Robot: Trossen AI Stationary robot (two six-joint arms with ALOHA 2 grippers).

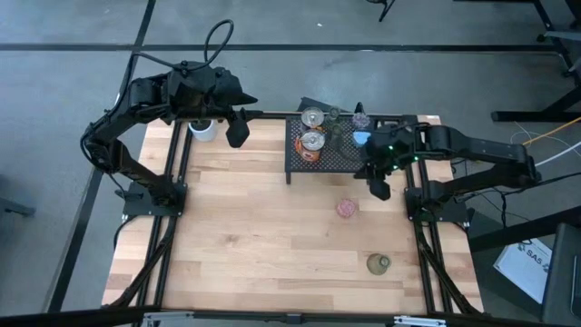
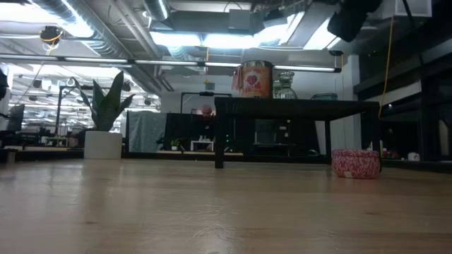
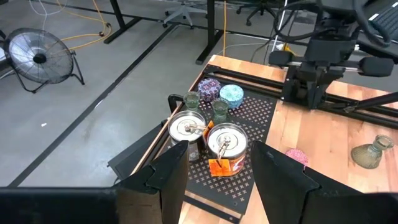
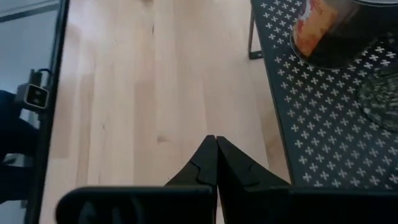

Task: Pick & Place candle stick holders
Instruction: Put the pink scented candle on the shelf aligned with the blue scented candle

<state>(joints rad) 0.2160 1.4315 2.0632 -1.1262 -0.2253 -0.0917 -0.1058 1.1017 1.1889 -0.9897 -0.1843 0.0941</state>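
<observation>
On the black mesh rack [image 1: 338, 160] at the table's far side stand two silvery holders [image 3: 188, 126] [image 3: 227, 142], two green glass ones [image 3: 219, 109], a purple-speckled one [image 3: 209, 89] and a blue one [image 3: 231, 95]. A pink holder [image 1: 347, 209] and an olive-green one [image 1: 379, 263] rest on the bare table. My left gripper [image 3: 221, 180] hangs open above the table, left of the rack, holding nothing. My right gripper [image 4: 216, 142] is shut and empty, above the table by the rack's near right corner.
A white pot with a green plant [image 1: 203, 128] stands at the far left, beside my left arm. Bare wood [image 1: 263, 227] stretches across the table's middle and near side. Black frame rails [image 1: 171, 227] run along both side edges.
</observation>
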